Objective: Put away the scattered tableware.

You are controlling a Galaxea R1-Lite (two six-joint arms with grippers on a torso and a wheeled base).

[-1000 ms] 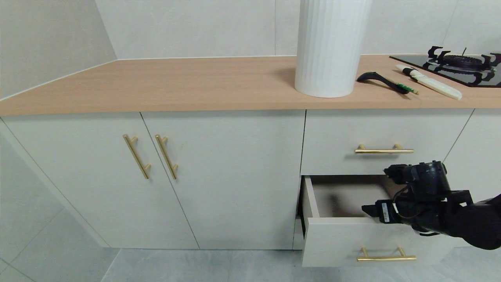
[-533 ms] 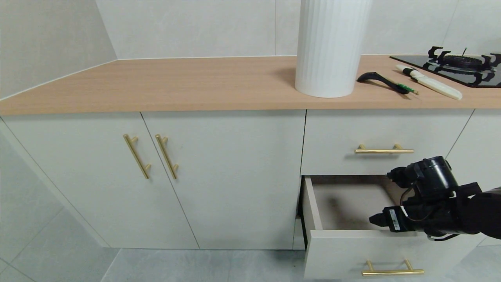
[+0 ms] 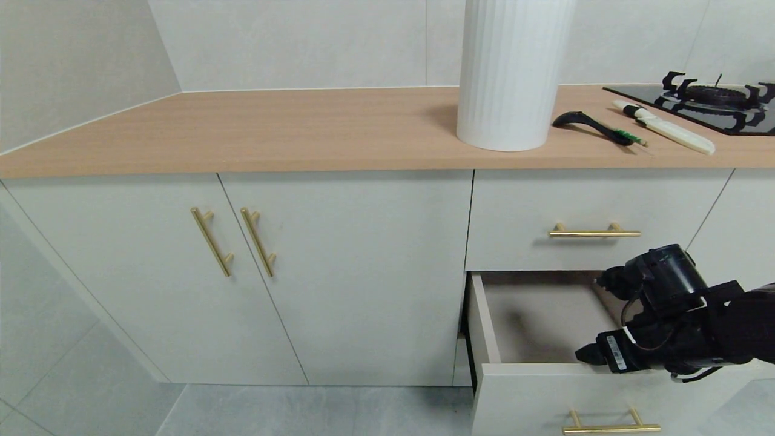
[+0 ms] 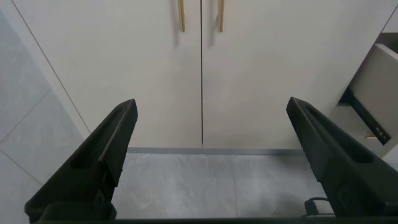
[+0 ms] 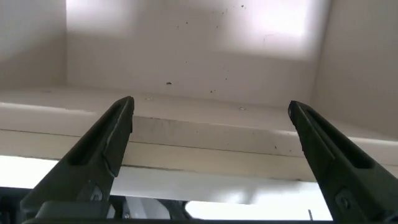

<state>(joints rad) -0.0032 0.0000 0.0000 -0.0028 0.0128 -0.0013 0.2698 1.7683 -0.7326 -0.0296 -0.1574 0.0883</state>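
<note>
On the wooden counter [image 3: 272, 130], at the right, lie a black ladle [image 3: 584, 123], a thin green-handled stick [image 3: 629, 137] and a white knife [image 3: 669, 129]. Below them the lower drawer [image 3: 533, 390] stands pulled out, its pale inside [image 5: 199, 56] showing. My right gripper [image 3: 590, 354] sits at the top edge of the drawer front [image 5: 205, 134], fingers open on either side of nothing [image 5: 211, 106]. My left gripper [image 4: 211, 106] is open, low down, facing the double cabinet doors [image 4: 202, 68] and the floor.
A tall white ribbed cylinder [image 3: 511, 72] stands on the counter beside the ladle. A black gas hob [image 3: 714, 100] is at the far right. The upper drawer [image 3: 593, 233] is closed. Grey tiled floor [image 4: 205, 180] lies in front of the cabinets.
The lower drawer has slid farther out toward me, and my right gripper has moved with its front edge, back and down in the head view.
</note>
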